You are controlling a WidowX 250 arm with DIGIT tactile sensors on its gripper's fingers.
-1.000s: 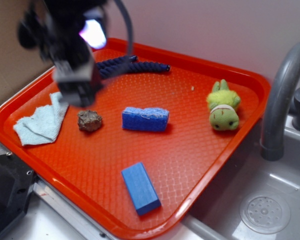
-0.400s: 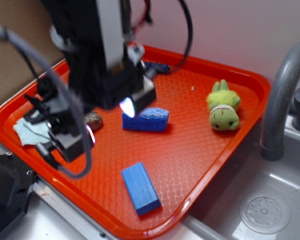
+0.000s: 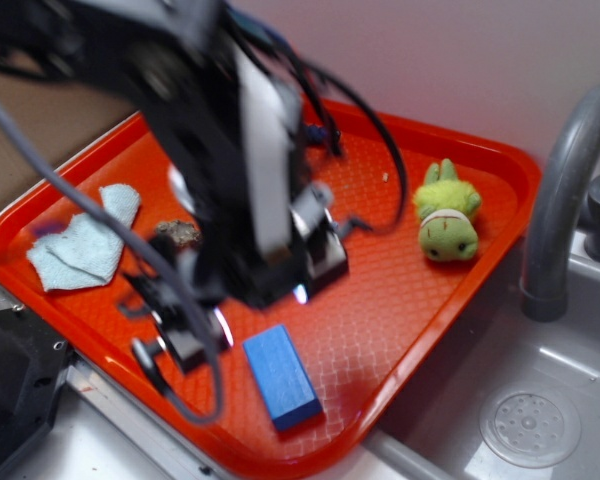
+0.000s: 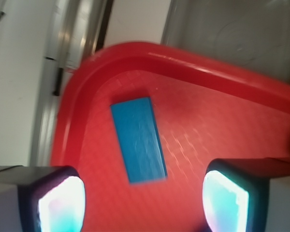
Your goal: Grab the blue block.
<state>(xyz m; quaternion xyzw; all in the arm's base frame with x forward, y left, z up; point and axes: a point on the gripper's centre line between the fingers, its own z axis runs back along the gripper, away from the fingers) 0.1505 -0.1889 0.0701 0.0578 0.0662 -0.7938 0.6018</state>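
Approach stage: your hand (image 4: 142, 198) hung wide open and empty above the blue block (image 4: 138, 139); you needed to centre over it, then descend.

Robot arm (image 3: 230, 170): black housing, heavily motion-blurred in the exterior view. One pale grey-white panel runs lengthwise down its body. Several black cables (image 3: 370, 120) loop off the far side; a thicker grey cable (image 3: 100, 215) curves along the left and near side. Small bright metallic fittings show at the lower end.

Gripper (image 4: 142, 200): two black-edged fingers (image 4: 227, 195) with rounded corners, their faces glaring pale cyan-white in the wrist view.
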